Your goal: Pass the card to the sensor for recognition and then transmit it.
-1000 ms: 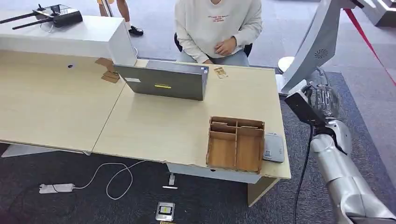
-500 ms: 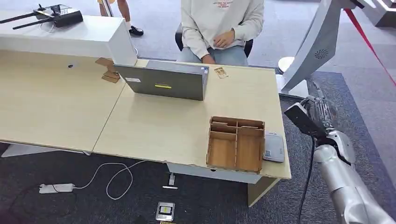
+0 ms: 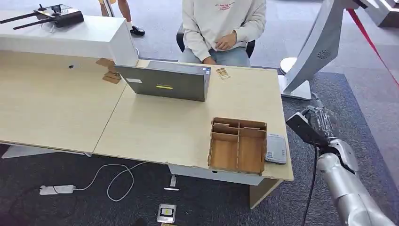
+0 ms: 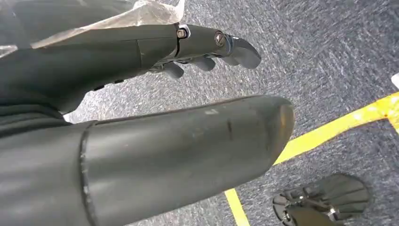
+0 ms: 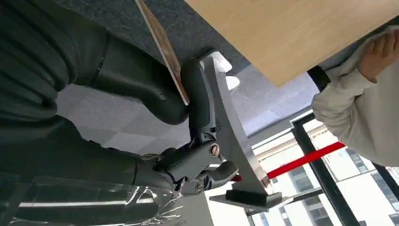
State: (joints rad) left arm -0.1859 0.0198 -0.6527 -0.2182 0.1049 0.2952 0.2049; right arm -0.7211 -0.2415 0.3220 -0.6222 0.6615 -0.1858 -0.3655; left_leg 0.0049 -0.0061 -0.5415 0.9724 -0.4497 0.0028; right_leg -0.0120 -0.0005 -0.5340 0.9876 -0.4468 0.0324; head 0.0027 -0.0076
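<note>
Lowering at the frame's right edge, the right robot hand (image 3: 321, 121) is pinching the card (image 5: 162, 44) between thumb and finger, beside the surface (image 3: 155, 127), near the grey sensor (image 3: 275, 149). Left robot hand (image 4: 188, 44) is hanging empty, fingers apart.

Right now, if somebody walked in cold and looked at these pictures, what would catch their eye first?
Probably the silver right hand held out past the desk's right end, pinching a thin card between thumb and finger. Next, the person in a pale sweatshirt seated across the wooden desk, behind a grey laptop. Then the wooden divided tray at the near right corner, a small grey sensor beside it.
</note>
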